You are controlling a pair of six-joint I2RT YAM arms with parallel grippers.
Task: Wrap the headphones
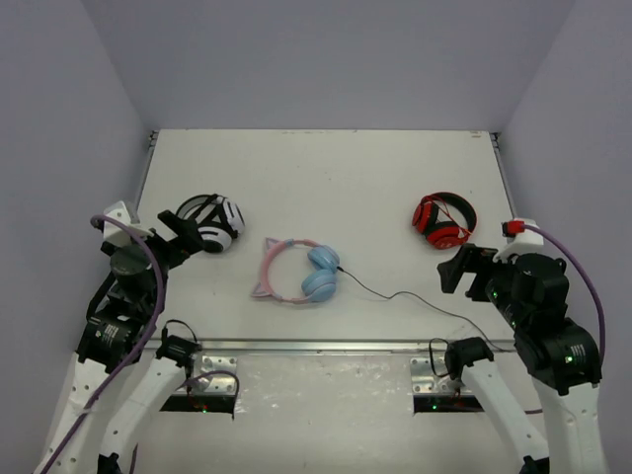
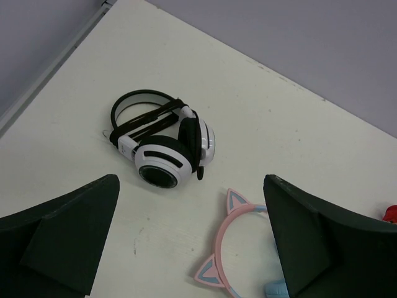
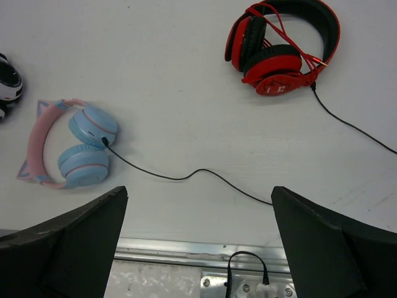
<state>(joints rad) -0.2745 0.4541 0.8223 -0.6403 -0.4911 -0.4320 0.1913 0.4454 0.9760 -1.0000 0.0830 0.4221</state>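
The headphones [image 1: 296, 272], with a pink cat-ear band and light blue cups, lie flat near the middle of the white table. Their thin black cable [image 1: 395, 296] trails loosely to the right, towards the front edge. My left gripper [image 1: 188, 232] hovers open to their left, and its wrist view shows the pink band [image 2: 232, 248] beside the right finger. My right gripper [image 1: 462, 269] is open to the right of the headphones, above the cable's far end. In the right wrist view the headphones [image 3: 80, 152] and cable [image 3: 186, 177] lie ahead of my open right gripper [image 3: 198, 191]. Both grippers hold nothing.
White-and-black headphones [image 1: 212, 222] lie just beyond my left gripper [image 2: 191, 179], also seen in its wrist view [image 2: 164, 139]. Red-and-black headphones [image 1: 442, 219] with their own cable sit at the right [image 3: 282, 46]. A metal rail [image 1: 316, 346] runs along the table's near edge.
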